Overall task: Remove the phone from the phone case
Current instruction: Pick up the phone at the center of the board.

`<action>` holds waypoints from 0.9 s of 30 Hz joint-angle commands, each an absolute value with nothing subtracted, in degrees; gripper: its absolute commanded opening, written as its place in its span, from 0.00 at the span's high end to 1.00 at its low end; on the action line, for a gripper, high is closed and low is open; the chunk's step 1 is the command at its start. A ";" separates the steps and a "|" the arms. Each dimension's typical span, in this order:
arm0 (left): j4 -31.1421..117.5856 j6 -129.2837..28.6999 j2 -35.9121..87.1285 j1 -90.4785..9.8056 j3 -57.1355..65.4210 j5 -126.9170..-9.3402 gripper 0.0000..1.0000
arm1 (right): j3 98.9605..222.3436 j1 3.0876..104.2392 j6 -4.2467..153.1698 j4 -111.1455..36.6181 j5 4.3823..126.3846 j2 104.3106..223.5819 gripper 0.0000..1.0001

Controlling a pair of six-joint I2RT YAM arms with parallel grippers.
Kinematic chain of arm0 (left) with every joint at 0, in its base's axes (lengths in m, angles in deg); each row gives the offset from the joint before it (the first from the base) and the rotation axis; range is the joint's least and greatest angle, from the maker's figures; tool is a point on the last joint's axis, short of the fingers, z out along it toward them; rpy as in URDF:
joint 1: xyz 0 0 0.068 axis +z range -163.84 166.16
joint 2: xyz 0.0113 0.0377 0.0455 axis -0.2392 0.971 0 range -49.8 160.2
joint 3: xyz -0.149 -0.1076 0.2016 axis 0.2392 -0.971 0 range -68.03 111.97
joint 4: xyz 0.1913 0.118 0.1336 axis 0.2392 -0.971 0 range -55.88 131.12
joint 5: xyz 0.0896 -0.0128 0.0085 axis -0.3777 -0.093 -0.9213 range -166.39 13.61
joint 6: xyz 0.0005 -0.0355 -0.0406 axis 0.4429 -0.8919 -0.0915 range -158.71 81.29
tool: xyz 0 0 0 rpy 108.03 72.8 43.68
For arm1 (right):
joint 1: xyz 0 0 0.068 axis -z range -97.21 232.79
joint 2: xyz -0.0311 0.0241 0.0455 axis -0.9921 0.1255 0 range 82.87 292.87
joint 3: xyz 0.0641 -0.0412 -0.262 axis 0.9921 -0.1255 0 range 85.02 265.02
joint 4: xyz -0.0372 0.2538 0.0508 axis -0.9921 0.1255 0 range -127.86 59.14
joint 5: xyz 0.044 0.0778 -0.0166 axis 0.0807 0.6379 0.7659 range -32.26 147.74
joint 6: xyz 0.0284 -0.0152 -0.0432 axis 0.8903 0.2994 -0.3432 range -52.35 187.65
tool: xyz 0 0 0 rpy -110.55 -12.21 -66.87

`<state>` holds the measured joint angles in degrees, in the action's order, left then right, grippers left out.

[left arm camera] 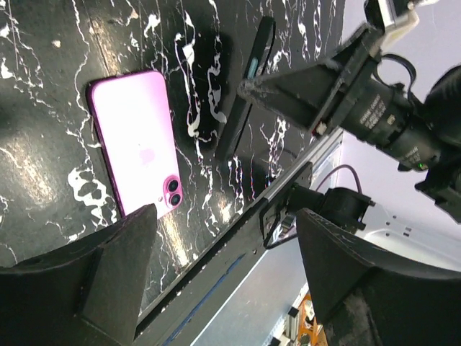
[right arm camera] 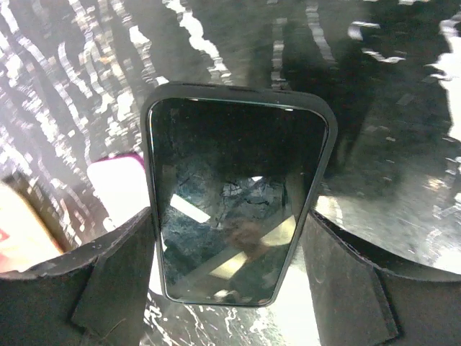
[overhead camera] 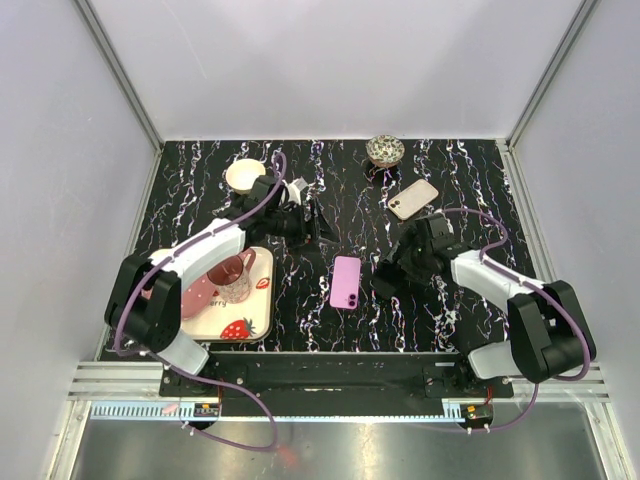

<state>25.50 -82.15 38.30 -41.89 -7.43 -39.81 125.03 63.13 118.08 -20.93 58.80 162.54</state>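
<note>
Right wrist view, right end effector (right arm camera: pixel 227 227) pinching the black phone case (right arm camera: pixel 238 180) by its sides, pink phone (overhead camera: pixel 346 282) flat on table (overhead camera: pixel 440 320) nearby, left end effector (left arm camera: pixel 223 231) spread above the table

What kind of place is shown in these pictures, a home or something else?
Probably a robot test booth, not a home: plain white walls in metal framing enclose a black marbled table, and the left arm and right arm are bolted to a rail at its near edge.
</note>
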 commanded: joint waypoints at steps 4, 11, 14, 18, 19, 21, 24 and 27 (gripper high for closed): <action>26.71 -86.35 44.33 -41.87 -1.85 -42.02 0.18 | 124.31 63.01 106.59 -33.46 75.05 159.42 0.58; 29.95 -89.16 49.60 -42.57 0.79 -41.93 0.15 | 124.22 63.01 103.68 -35.31 82.17 157.57 0.59; 33.81 -91.35 50.22 -42.75 0.79 -41.68 0.10 | 124.48 62.93 102.72 -34.87 83.23 157.05 0.60; 35.14 -92.76 52.67 -43.19 3.33 -41.15 0.09 | 124.74 62.93 101.75 -34.08 84.81 156.96 0.62; 34.45 -92.68 53.20 -43.37 4.12 -41.15 0.09 | 124.83 62.75 101.66 -33.99 85.25 156.78 0.62; 32.78 -91.80 55.31 -44.24 6.85 -40.88 0.09 | 124.75 62.75 101.31 -33.82 85.78 156.69 0.62; 29.87 -90.92 57.51 -45.74 9.14 -41.06 0.10 | 124.92 62.58 100.96 -33.29 85.87 156.26 0.62; 29.43 -90.92 59.09 -46.71 10.54 -40.88 0.12 | 125.10 62.40 100.87 -33.29 86.66 155.99 0.62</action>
